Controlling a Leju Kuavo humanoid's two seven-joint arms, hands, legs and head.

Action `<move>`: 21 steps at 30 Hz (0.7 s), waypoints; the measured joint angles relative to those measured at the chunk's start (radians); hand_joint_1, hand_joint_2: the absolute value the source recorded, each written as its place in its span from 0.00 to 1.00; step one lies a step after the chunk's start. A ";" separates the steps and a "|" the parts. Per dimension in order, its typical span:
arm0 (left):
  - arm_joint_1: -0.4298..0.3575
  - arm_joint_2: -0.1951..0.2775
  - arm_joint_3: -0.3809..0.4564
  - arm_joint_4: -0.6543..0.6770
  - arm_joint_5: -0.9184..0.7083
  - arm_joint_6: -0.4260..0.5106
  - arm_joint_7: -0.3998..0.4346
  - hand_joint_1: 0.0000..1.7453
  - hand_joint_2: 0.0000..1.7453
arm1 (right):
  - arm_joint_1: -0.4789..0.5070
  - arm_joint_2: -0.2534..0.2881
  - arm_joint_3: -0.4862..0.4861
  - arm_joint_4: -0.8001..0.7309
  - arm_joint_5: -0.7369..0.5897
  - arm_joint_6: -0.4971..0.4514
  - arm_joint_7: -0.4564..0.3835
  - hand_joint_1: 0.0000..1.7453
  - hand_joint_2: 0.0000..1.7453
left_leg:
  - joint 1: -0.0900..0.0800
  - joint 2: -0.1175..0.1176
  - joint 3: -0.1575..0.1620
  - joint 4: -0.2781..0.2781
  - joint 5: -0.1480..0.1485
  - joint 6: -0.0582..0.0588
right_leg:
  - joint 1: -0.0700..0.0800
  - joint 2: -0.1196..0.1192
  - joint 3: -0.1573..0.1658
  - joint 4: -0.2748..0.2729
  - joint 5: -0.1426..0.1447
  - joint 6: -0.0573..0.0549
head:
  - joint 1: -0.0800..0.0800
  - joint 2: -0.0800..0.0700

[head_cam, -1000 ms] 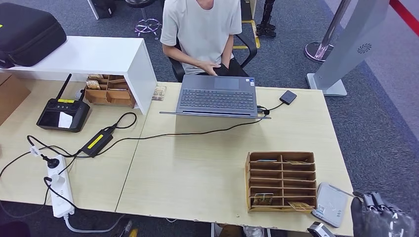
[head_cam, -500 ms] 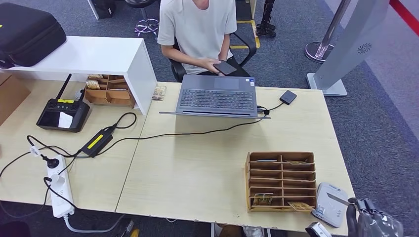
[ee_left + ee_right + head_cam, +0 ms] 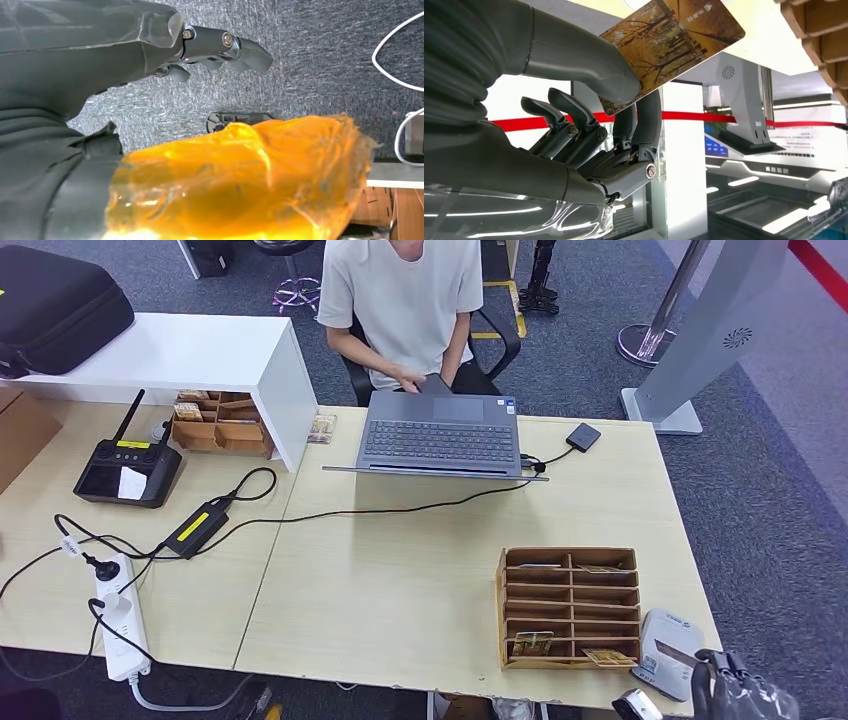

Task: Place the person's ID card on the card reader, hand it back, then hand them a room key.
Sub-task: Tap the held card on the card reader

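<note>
The right hand (image 3: 589, 135) pinches a card (image 3: 674, 42) between thumb and finger, its long side pointing away from the palm, other fingers loosely curled. At the near right corner of the desk, that hand (image 3: 745, 695) hangs just off the edge, and the card reader (image 3: 668, 652) lies touching-close on its far left, beside the wooden card rack (image 3: 568, 606). The card looks like a room key, though I can't be sure. The left hand (image 3: 220, 47) hangs empty over carpet, fingers apart. The person (image 3: 405, 300) sits across the desk, well apart.

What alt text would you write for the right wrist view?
The robot's right hand pinches a card printed with autumn trees between thumb and finger, the other fingers curled below. Behind are a grey kiosk and a red barrier tape.
</note>
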 joint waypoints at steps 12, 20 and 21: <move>-0.002 0.000 0.000 0.000 -0.011 0.000 0.004 0.00 0.00 | 0.007 -0.016 0.065 0.054 0.001 -0.003 0.125 1.00 1.00 | 0.000 0.001 0.000 0.000 0.000 0.000 | 0.000 0.001 0.000 0.000 0.000 0.000 | 0.000 0.000; -0.002 0.000 0.000 0.000 -0.011 0.000 0.005 0.00 0.00 | 0.007 -0.016 0.067 0.060 0.001 -0.004 0.123 1.00 1.00 | 0.000 0.001 0.000 0.000 0.000 0.000 | 0.000 0.001 0.000 0.000 0.000 0.000 | 0.000 0.000; -0.002 0.000 0.000 0.000 -0.012 0.000 0.006 0.00 0.00 | 0.007 -0.016 0.069 0.065 0.002 -0.004 0.121 1.00 1.00 | 0.000 0.001 0.000 0.000 0.000 0.000 | 0.000 0.001 0.000 0.000 0.000 0.000 | 0.000 0.000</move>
